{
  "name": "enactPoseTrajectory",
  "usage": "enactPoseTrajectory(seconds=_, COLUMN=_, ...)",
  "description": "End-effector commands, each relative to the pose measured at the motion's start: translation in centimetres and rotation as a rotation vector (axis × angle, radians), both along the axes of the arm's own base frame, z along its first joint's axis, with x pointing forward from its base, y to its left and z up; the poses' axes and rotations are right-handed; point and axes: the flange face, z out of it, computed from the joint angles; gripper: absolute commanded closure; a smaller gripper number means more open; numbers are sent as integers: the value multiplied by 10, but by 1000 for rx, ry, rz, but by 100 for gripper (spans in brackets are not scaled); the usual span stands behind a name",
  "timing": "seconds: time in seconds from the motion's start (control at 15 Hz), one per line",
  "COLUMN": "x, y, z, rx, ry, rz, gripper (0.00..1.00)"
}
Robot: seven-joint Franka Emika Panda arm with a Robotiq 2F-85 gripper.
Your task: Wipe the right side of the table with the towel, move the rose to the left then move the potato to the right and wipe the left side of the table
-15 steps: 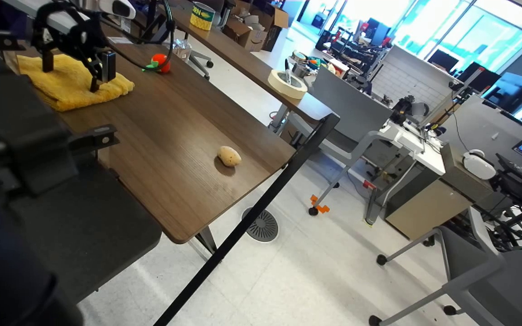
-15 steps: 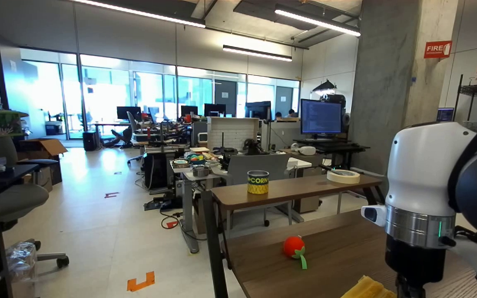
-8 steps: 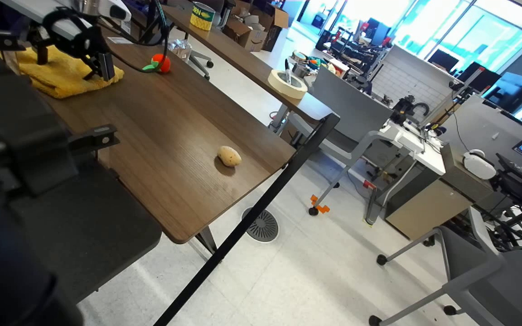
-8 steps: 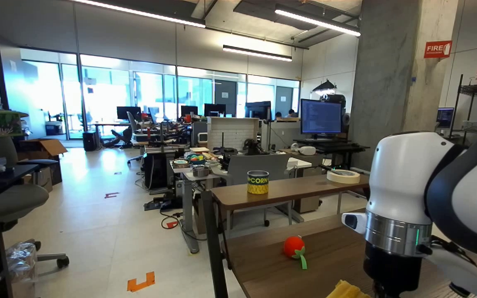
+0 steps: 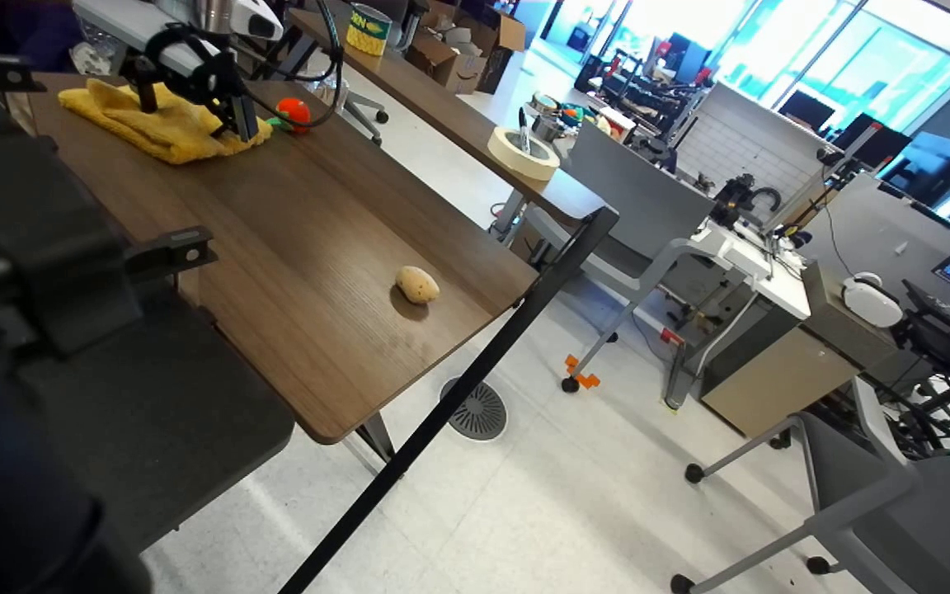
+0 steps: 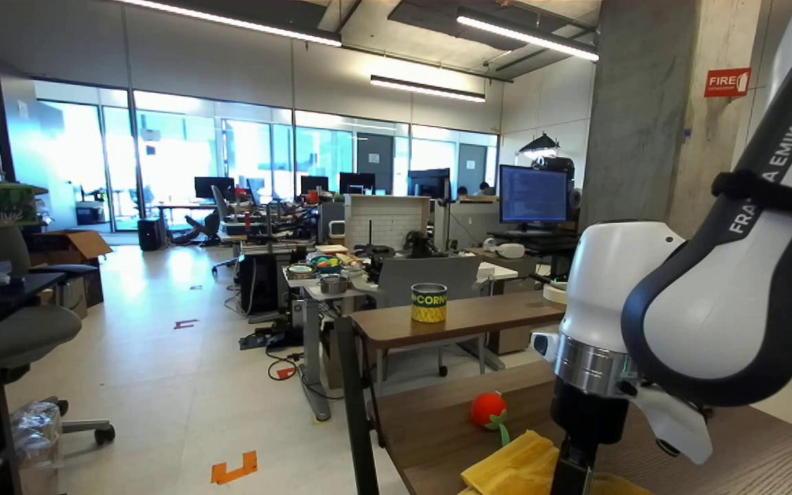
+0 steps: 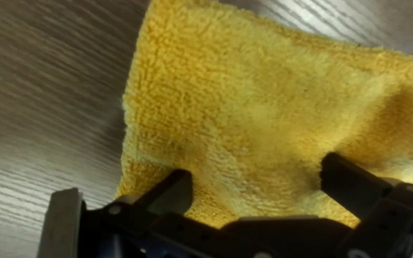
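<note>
Hand (image 7: 256, 166) spread wide, down on yellow towel (image 7: 264, 89), both shifted nearer the red object (image 6: 487, 410)

Towel (image 7: 228, 89) rough, fuzzy cloth; table (image 5: 310, 231) wood-grained, faintly glossy; claw (image 7: 256, 167) matt.

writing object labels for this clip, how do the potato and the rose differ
Colour: the potato is pale tan, while the rose is bright red with green at one side.
Shape: the potato is a plain oval; the rose has a rounded head with green parts sticking out.
Place: the potato lies well apart from the yellow towel; the rose is close beside it, though whether they touch is unclear.
Both rest on the table.
</note>
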Motion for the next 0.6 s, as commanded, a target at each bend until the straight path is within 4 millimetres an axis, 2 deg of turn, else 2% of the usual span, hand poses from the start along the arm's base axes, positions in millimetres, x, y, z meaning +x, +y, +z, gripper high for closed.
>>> enactPoseTrajectory(seconds=0.0, x=9, y=-56, z=-24, rx=-2, ry=103, rz=-156, gripper=0)
enactPoseTrajectory(seconds=0.33, x=-3, y=-179, z=-39, rx=-71, ry=151, rz=-393, gripper=0)
enactPoseTrajectory(seconds=0.4, x=-4, y=-198, z=-37, rx=-85, ry=152, rz=-439, gripper=0)
enactPoseTrajectory(seconds=0.53, x=-4, y=-218, z=-34, rx=-100, ry=185, rz=-517, gripper=0)
